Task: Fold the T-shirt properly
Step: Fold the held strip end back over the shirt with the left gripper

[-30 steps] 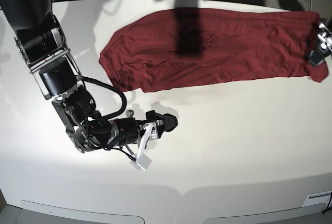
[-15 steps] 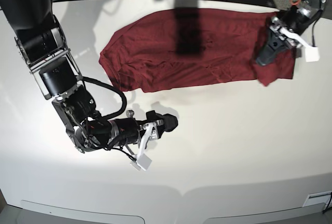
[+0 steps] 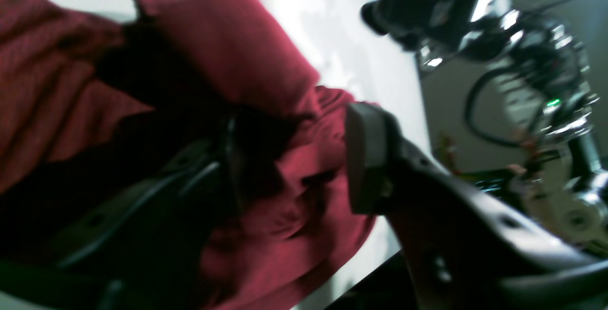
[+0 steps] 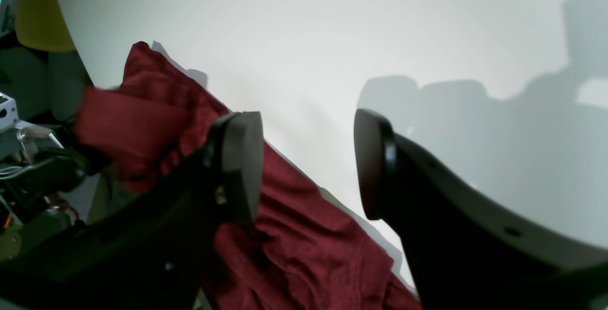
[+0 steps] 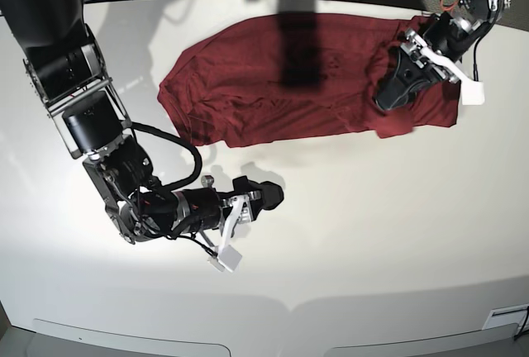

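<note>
The shirt point(image 5: 297, 84) stretches from nine to three o'clock across the surface point(image 5: 372, 233), its three-o'clock end under the wide-open left hand point(image 5: 395, 86), farther away than the wide, empty right hand point(image 5: 256, 200).

The T-shirt point(image 5: 281, 84) lies across the table's point(image 5: 372, 241) far side, the right end effector point(image 5: 248, 208) nearer, well apart.
</note>
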Controlling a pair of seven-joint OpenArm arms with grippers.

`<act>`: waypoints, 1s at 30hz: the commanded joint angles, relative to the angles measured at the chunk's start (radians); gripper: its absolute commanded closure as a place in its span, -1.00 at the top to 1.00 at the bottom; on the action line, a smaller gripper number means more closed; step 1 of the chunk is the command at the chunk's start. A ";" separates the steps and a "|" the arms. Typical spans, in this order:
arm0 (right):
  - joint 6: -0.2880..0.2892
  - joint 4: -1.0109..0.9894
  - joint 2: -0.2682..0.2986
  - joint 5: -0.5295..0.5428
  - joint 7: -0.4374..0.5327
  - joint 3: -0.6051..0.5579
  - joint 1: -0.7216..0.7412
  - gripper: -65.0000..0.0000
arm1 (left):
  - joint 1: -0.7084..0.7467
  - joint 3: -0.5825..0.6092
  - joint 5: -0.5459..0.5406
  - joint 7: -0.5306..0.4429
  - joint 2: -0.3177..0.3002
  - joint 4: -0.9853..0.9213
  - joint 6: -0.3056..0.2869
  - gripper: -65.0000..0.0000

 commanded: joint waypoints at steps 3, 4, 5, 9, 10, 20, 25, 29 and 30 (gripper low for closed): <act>0.009 0.013 0.004 0.024 0.019 0.007 0.033 -0.05 | -0.008 -0.003 -0.077 -0.013 -0.009 0.021 -0.014 -0.08; 0.009 0.013 0.004 0.024 0.019 0.007 0.033 -0.05 | -0.012 -0.003 -0.078 -0.005 -0.009 0.026 -0.014 -0.09; 0.009 0.013 0.004 0.024 0.019 0.007 0.033 -0.05 | -0.018 -0.003 -0.079 0.013 -0.010 0.032 -0.014 -0.10; 0.009 0.013 0.003 0.024 0.019 0.007 0.033 -0.05 | -0.037 -0.003 -0.076 0.092 -0.021 0.077 -0.014 -0.10; 0.009 0.013 0.004 0.024 0.019 0.007 0.033 -0.05 | -0.036 -0.003 -0.069 0.088 -0.030 0.093 -0.014 -0.10; 0.009 0.013 0.004 0.024 0.018 0.007 0.033 -0.05 | -0.015 -0.005 0.504 -0.003 -0.161 0.156 -0.014 -0.10; 0.009 0.013 0.001 0.024 0.018 0.007 0.032 -0.05 | 0.043 -0.003 0.652 -0.132 -0.161 0.154 -0.014 -0.10; 0.009 0.013 0.001 0.024 0.018 0.007 0.033 -0.05 | 0.093 -0.003 0.638 -0.152 -0.156 0.154 -0.014 -0.10; 0.009 0.013 0.001 0.024 0.018 0.007 0.033 -0.05 | 0.103 -0.003 0.626 -0.153 -0.150 0.154 -0.014 -0.10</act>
